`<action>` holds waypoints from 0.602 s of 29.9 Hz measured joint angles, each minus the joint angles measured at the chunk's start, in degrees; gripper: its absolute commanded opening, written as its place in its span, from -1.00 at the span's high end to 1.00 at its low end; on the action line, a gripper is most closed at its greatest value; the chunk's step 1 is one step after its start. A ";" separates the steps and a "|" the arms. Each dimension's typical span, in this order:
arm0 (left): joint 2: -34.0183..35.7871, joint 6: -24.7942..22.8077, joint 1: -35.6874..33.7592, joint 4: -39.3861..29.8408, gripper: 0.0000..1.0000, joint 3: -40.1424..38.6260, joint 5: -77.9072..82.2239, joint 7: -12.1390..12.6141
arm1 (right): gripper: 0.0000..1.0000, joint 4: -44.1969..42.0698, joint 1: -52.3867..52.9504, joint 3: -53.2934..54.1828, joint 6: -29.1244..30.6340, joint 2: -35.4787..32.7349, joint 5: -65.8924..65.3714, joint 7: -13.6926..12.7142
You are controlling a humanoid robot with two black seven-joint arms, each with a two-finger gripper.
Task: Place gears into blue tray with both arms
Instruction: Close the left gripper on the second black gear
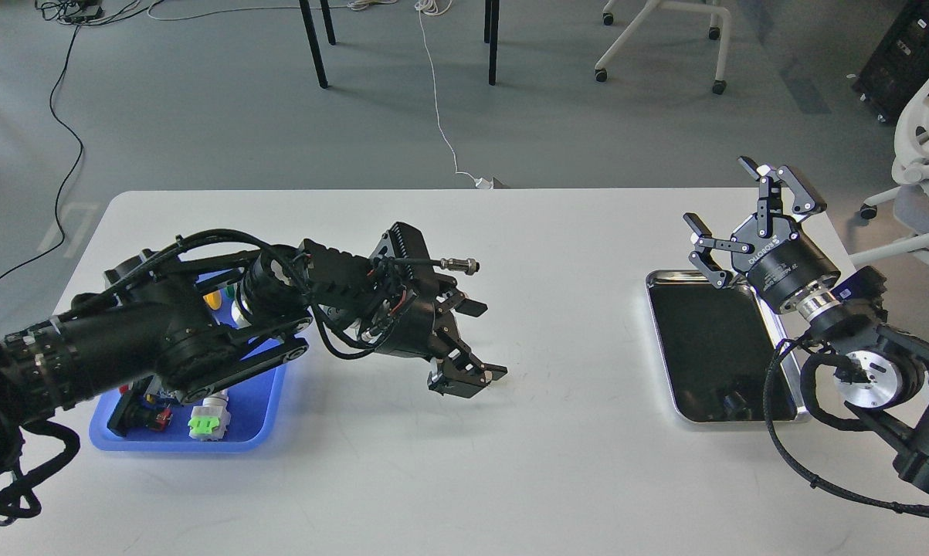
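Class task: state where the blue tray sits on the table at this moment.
In the head view, the blue tray lies at the table's near left, mostly covered by the left arm, far across from the black tray on the right.

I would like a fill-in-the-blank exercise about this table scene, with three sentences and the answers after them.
1. The blue tray lies on the robot's ____ side of the white table.
2. The black tray has a rim of ____ colour.
3. The jaws of the right gripper stand ____, holding nothing, above the far end of the black tray.

Missing words: left; silver; open
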 measured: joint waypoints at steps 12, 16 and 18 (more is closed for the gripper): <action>-6.77 0.36 -0.58 8.39 -0.43 6.66 0.24 0.03 | -0.94 0.06 -0.08 0.94 0.87 -0.73 0.07 0.00; -6.99 0.35 -0.31 9.27 -0.12 6.98 0.24 0.03 | -0.94 0.07 -0.13 0.96 0.87 -0.76 0.07 0.00; -7.05 0.32 -0.21 9.58 -0.08 7.01 0.23 0.03 | -0.94 0.07 -0.18 0.96 0.87 -0.76 0.08 0.01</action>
